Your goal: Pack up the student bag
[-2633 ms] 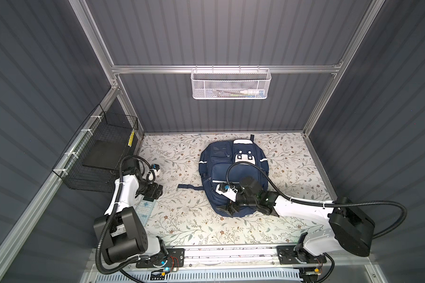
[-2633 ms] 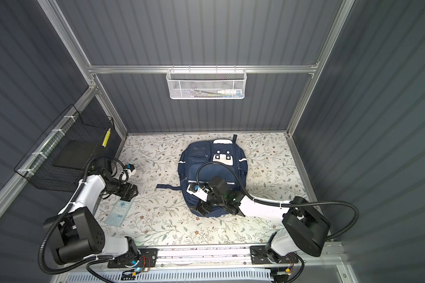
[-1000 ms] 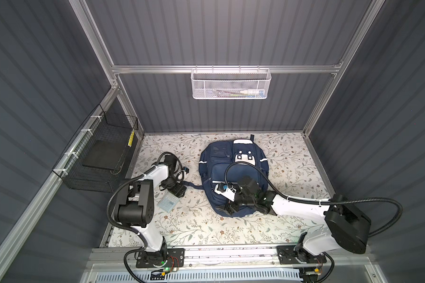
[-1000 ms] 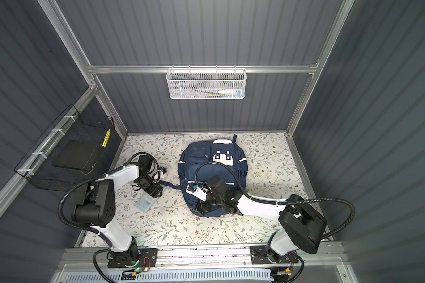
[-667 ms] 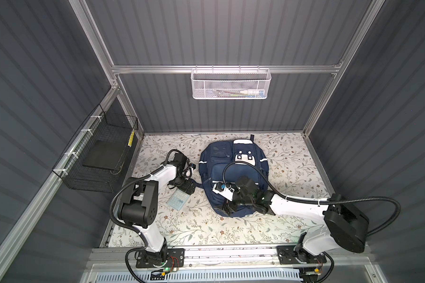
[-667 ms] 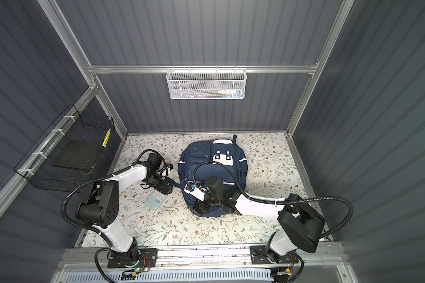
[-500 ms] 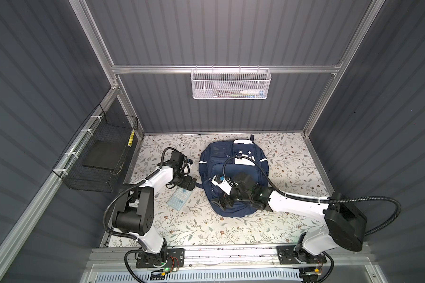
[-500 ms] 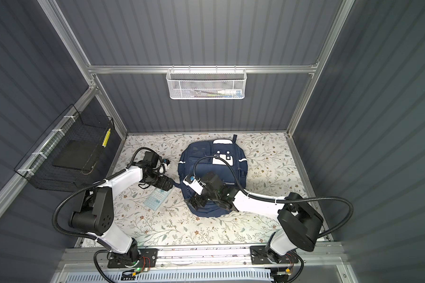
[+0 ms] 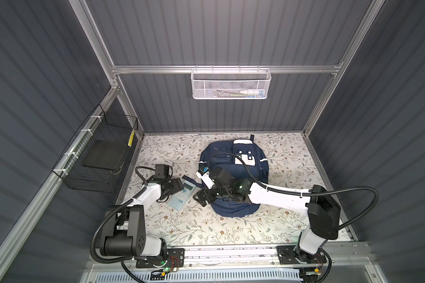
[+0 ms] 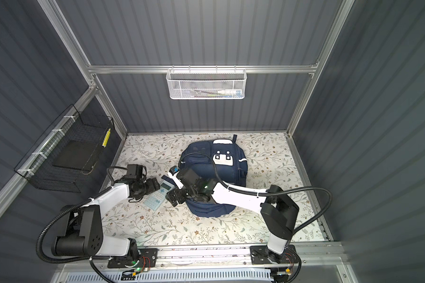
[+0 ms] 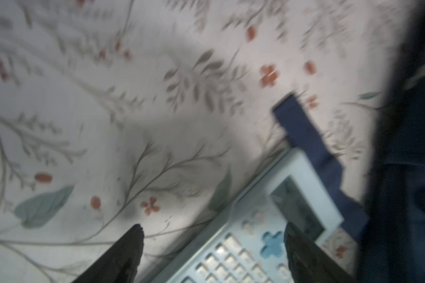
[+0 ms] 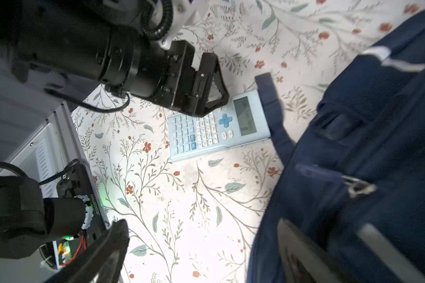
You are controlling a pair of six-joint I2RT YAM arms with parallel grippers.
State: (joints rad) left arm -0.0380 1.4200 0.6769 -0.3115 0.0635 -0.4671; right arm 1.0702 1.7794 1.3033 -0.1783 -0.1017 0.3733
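Left end effector [image 9: 175,188]: stands spread wide, low over the table with white floral covering [image 9: 206,225], just left of the student bag. Grips nothing. One fingertip [image 11: 302,254] over the face of a light-blue rectangular plastic calculator [image 9: 182,196], beside its screen. Other fingertip [image 11: 128,250] over bare table next to the calculator's long edge. Contact with the keys: cannot tell, wrist view blurred.

Right end effector [image 9: 201,196]: reaches in from the right across the bag's near-left corner, jaws wide apart and empty. One fingertip [image 12: 113,235] above the table, other [image 12: 295,245] in front of the bag's navy side. Touching the fabric or not: cannot tell.

Student bag, a large navy-blue fabric backpack with white patches [image 9: 221,152]: lies flat mid-table, toward the rear wall, patches facing up, partly covered by the right arm. Calculator flat on the table between the two end effectors, keys up, screen end against a loose navy strap [image 12: 270,103] of the bag.

Count:
- two arms, two end effectors
- one backpack
- one calculator
- two baskets: one white mesh basket [image 9: 231,83] on the rear rail, contents unclear, and one black wire basket [image 9: 96,156] on the left wall with a flat dark item inside
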